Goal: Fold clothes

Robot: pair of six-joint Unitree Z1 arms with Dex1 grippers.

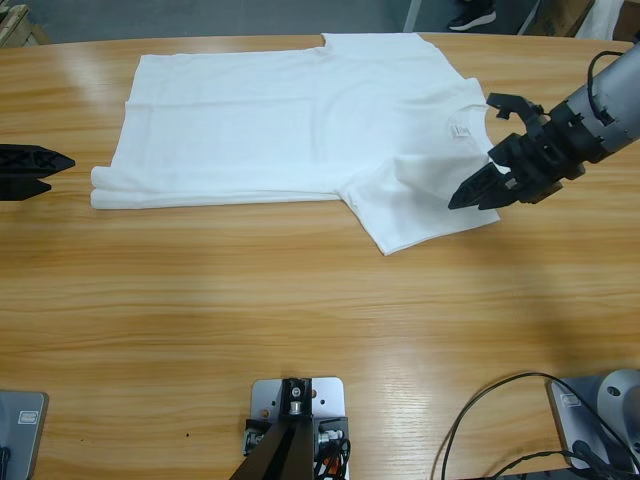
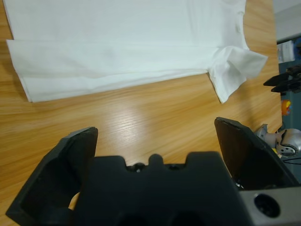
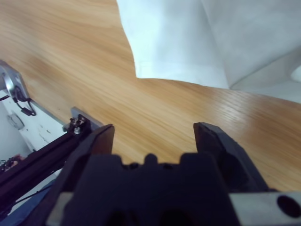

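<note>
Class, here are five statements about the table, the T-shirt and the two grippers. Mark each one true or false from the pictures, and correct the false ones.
1. The white T-shirt lies on the wooden table. True.
2. The right gripper holds a sleeve in its jaws. False: its jaws stand open with nothing between them, beside the sleeve.
3. The left gripper is over the middle of the shirt. False: it is at the table's edge, apart from the shirt.
4. One sleeve sticks out past the shirt's folded long edge. True.
5. The shirt is red. False: it is plain white.
</note>
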